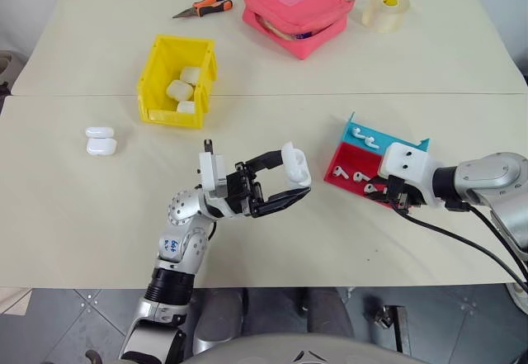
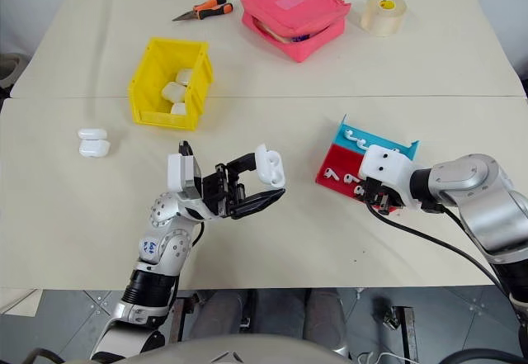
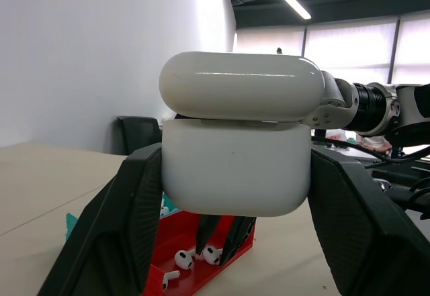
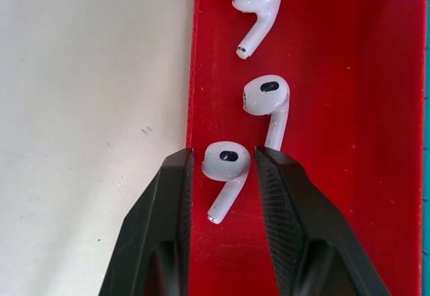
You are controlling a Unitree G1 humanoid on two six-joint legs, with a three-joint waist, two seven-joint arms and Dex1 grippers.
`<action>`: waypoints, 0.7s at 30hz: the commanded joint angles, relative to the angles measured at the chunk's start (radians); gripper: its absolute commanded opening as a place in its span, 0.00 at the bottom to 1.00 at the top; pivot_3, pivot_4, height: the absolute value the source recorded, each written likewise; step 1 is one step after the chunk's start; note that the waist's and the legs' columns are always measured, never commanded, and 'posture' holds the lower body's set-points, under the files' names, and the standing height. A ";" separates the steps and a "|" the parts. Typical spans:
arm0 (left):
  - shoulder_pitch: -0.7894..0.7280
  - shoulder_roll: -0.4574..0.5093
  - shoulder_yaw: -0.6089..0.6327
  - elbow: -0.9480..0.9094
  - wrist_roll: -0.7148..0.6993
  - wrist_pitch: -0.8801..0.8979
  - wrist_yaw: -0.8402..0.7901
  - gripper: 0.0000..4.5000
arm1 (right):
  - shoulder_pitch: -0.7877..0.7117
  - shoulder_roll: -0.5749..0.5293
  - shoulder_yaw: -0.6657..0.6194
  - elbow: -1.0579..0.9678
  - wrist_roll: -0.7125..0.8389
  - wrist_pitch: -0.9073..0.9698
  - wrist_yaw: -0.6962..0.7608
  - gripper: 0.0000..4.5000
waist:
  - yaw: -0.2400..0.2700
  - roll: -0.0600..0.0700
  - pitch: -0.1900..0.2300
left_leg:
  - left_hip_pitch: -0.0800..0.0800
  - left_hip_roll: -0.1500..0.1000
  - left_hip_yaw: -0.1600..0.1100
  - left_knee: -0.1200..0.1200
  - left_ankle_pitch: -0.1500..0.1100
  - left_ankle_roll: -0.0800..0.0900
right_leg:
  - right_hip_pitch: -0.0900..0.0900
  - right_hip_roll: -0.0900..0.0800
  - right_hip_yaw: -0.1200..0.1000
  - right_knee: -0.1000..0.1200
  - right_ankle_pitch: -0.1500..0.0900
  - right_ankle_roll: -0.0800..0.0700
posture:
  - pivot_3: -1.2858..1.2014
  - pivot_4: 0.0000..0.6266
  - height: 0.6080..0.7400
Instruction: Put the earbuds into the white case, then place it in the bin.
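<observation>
A two-armed robot works over a pale table. Its left gripper (image 1: 282, 184) is raised above the table, its two black fingers pinching a white earbud case (image 1: 295, 163) by the sides of its body; the left wrist view shows the hinged lid tipped up and the case open. To the robot's right sits a shallow tray (image 1: 410, 144) with a red half and a blue half, holding several loose white earbuds. The right gripper (image 4: 222, 165) reaches down into the red half, its fingers spread a little with the head of one stemmed earbud (image 4: 225, 168) between them; whether the pads actually touch it cannot be told. Two more earbuds lie just beyond it in the red section.

Farther back and to the left stands the yellow bin (image 1: 162, 72), already holding three white cases. One more open case lies on the table well to the left. Orange-handled pliers (image 1: 204, 6), a pink zip pouch (image 1: 297, 9) and a roll of tape (image 1: 385, 10) sit along the far edge.

The step in hand appears to be picking an earbud from the tray. The next move likely calls for closing gently on the small glossy bud, lifting it clear, and carrying it across to the open case without letting it slip
</observation>
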 commanded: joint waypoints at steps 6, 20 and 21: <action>0.005 0.001 -0.005 -0.043 -0.004 -0.019 0.000 0.62 | 0.012 0.007 -0.013 -0.016 -0.005 0.029 -0.002 0.29 | 0.000 0.000 0.000 | 0.000 0.000 0.000 0.000 0.000 0.000 | 0.000 0.000 0.000 0.000 0.000 0.000 | 0.52 0.24 1.00; -0.011 0.017 -0.018 -0.012 -0.018 0.003 -0.053 0.62 | 0.109 0.041 -0.172 -0.104 0.087 0.063 -0.021 0.12 | 0.003 0.000 0.000 | 0.000 0.000 0.000 0.000 0.000 0.000 | 0.000 0.000 0.000 0.000 0.000 0.000 | 0.52 0.24 1.00; -0.014 0.019 -0.017 -0.009 -0.022 0.006 -0.059 0.62 | 0.126 0.045 -0.200 -0.115 0.104 0.041 -0.012 0.12 | 0.002 0.000 0.000 | 0.000 0.000 0.000 0.000 0.000 0.000 | 0.000 0.000 0.000 0.000 0.000 0.000 | 0.52 0.24 1.00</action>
